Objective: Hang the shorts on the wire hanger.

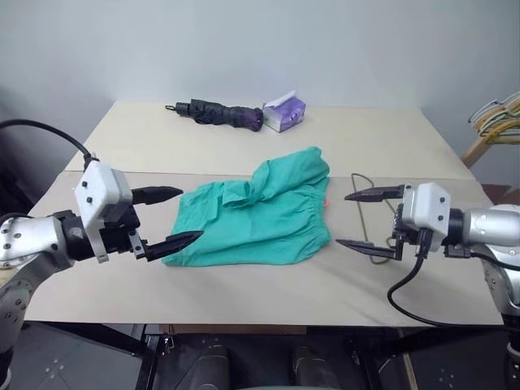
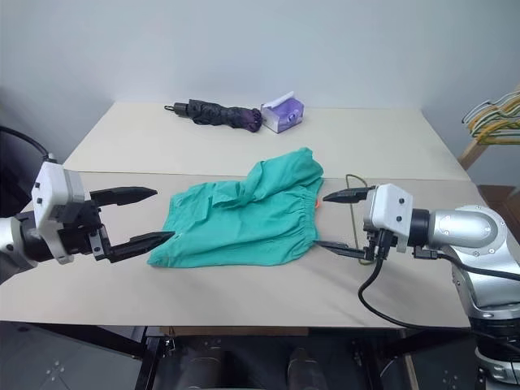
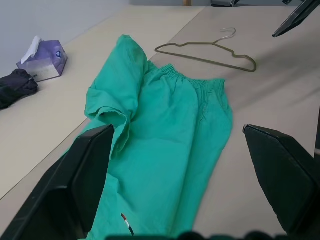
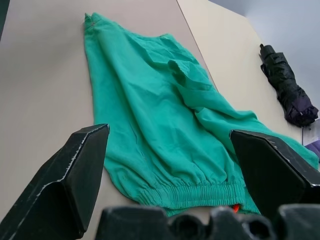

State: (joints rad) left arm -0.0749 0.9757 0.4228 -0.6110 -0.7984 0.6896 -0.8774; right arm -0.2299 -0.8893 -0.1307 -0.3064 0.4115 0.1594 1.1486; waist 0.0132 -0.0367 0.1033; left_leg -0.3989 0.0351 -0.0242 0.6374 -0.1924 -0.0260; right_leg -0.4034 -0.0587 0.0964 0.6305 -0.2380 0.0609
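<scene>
The teal-green shorts (image 1: 260,215) lie crumpled in the middle of the beige table (image 1: 244,280), their gathered waistband toward the right and a small orange tag at that edge. The wire hanger (image 3: 210,52), thin and olive-grey, lies flat on the table just right of the waistband, apart from the cloth. My left gripper (image 1: 189,214) hovers open at the left end of the shorts, pointing at them with nothing between its fingers. My right gripper (image 1: 343,219) hovers open at the waistband side, over the hanger and partly hiding it, also empty.
A folded black umbrella (image 1: 219,113) and a purple tissue box (image 1: 284,114) sit at the far side of the table. A bunch of pale hangers (image 1: 496,118) hangs on a wooden stand beside the table at the far right. A seam runs across the table behind the shorts.
</scene>
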